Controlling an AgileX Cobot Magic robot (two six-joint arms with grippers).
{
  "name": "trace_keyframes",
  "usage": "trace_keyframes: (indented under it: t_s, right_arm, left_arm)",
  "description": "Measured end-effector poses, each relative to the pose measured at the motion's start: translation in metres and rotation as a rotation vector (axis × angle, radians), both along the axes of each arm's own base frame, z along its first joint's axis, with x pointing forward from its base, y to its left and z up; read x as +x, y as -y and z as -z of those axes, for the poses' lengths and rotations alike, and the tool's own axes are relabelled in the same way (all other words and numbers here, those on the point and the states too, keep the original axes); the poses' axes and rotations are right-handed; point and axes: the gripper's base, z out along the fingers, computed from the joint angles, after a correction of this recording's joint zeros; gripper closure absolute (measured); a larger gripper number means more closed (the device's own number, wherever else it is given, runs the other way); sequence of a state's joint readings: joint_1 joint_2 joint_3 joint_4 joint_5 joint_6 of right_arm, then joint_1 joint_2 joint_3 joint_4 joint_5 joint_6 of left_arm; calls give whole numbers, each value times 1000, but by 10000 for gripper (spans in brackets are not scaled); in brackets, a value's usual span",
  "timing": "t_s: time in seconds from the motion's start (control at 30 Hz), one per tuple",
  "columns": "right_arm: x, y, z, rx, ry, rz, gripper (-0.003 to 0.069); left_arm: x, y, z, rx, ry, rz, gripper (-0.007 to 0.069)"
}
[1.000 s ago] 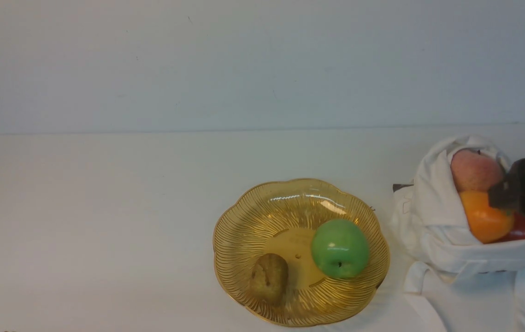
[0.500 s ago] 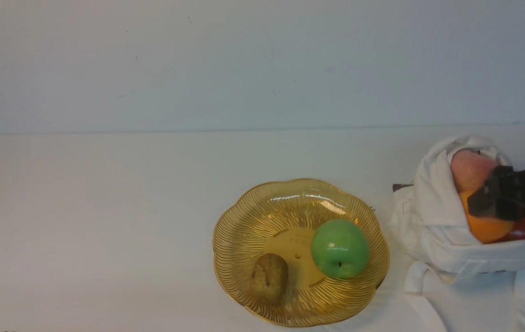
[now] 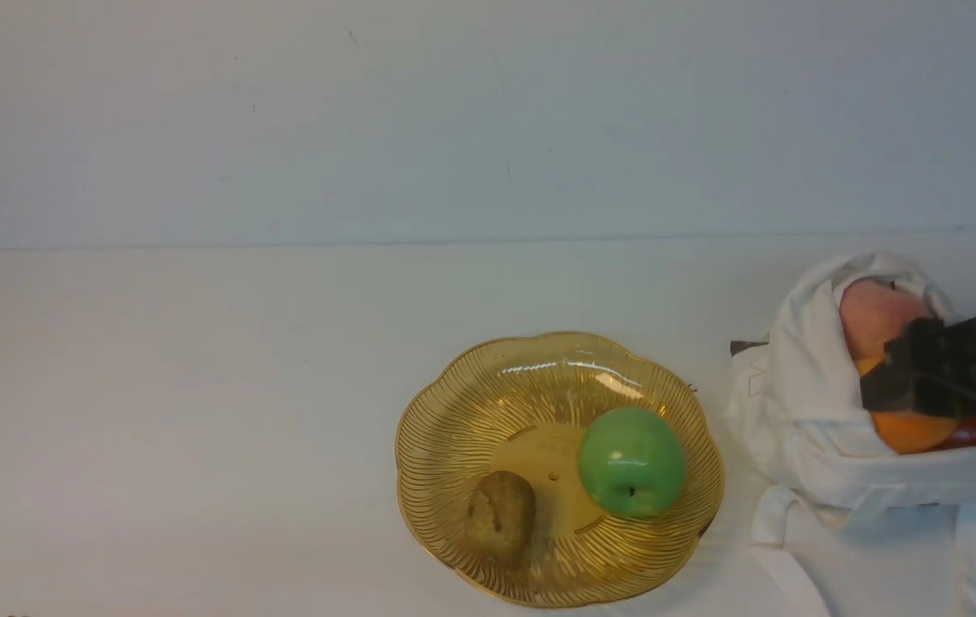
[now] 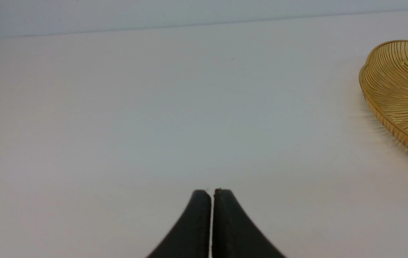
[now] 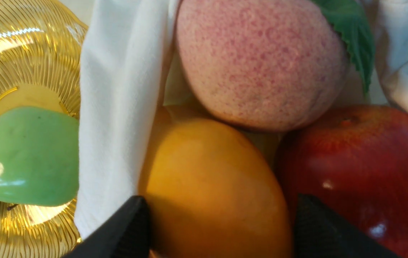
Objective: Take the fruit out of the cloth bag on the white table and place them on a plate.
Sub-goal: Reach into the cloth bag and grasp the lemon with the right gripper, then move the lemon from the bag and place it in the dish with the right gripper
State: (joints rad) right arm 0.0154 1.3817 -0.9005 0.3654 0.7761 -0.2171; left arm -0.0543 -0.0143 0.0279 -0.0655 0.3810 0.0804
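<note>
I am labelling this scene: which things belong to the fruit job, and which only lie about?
Job: soft white cloth bag; orange-yellow mango; pink peach; red apple; ribbed amber plate; green apple and brown oval fruit on it; plain white table; right tool around the mango.
Lying about: small dark tab at the bag's edge; shut left tool.

Mango (image 5: 211, 179), peach (image 5: 261, 61) and red apple (image 5: 361, 161) lie touching inside the cloth bag (image 3: 796, 411) beside the amber plate (image 3: 436, 428).
</note>
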Motion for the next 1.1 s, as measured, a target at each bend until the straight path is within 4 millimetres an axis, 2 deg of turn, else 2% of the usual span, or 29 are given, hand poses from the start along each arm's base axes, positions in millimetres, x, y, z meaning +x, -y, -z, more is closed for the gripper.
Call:
trace_keyframes:
  t_s: [0.3,0.57,0.87,1.1]
  right_arm:
    - [-3,0,-4,1,5,-4,206]
    - [-12,0,-19,-9,58,-11,206]
    - [-40,3,-52,-59,170,-35,206]
    - [-72,-3,-93,30,348,-37,206]
  left_arm:
    - [0,0,0,0,0,0,632]
    - [0,0,0,0,0,0,632]
    - [0,0,0,0,0,0,632]
    - [0,0,0,0,0,0,632]
